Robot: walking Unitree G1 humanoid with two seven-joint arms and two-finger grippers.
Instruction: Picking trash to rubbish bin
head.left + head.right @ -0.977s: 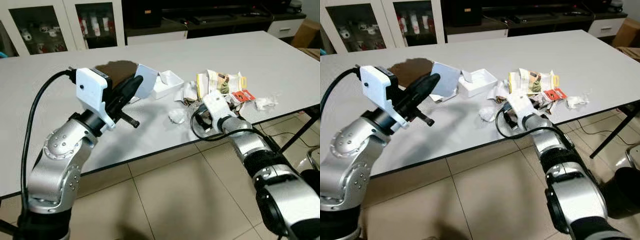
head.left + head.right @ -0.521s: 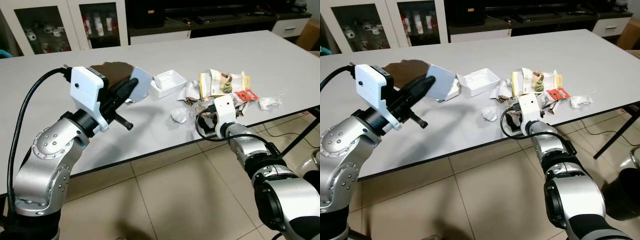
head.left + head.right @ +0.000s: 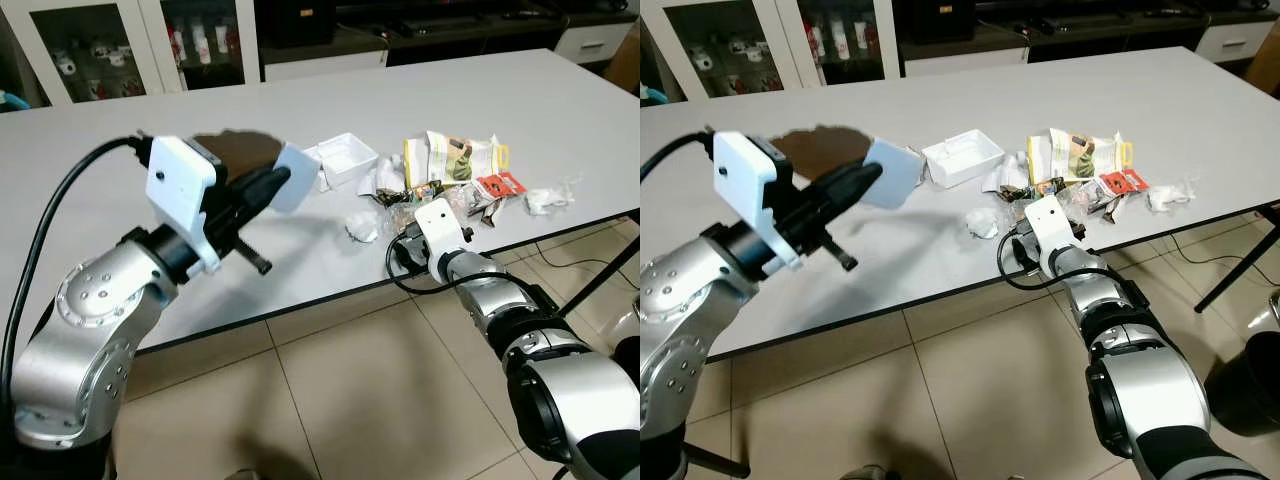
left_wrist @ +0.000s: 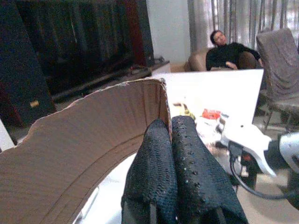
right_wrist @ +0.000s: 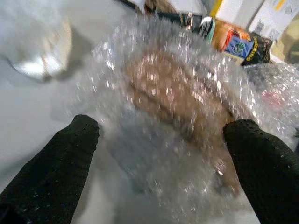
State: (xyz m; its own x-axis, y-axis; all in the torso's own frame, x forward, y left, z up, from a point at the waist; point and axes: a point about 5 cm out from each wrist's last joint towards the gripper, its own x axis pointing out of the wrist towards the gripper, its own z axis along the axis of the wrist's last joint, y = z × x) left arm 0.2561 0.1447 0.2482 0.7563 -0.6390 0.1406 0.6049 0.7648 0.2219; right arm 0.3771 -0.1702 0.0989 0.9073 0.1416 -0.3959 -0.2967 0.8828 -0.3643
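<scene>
Between my right gripper's (image 5: 161, 140) spread fingers (image 5: 51, 163): crumpled bubble wrap (image 5: 173, 107), lying at the table's near edge, brownish matter inside. Just beyond it: dark snack wrapper (image 5: 238, 44), yellow-and-white packet (image 3: 455, 158), red packet (image 3: 497, 185), white paper wad (image 3: 545, 200). Beside it, toward my left: small crumpled white wad (image 3: 360, 228); farther back, open white box (image 3: 340, 160). My left gripper (image 4: 175, 154), fingers pressed together, pinches a brown cardboard piece (image 4: 88, 144) raised above the table (image 3: 150, 130). Table edge (image 3: 330, 300) runs just under my right wrist; tiled floor (image 3: 330, 390) below. Person seated (image 4: 229, 49) in the background.

No legible text anywhere.
</scene>
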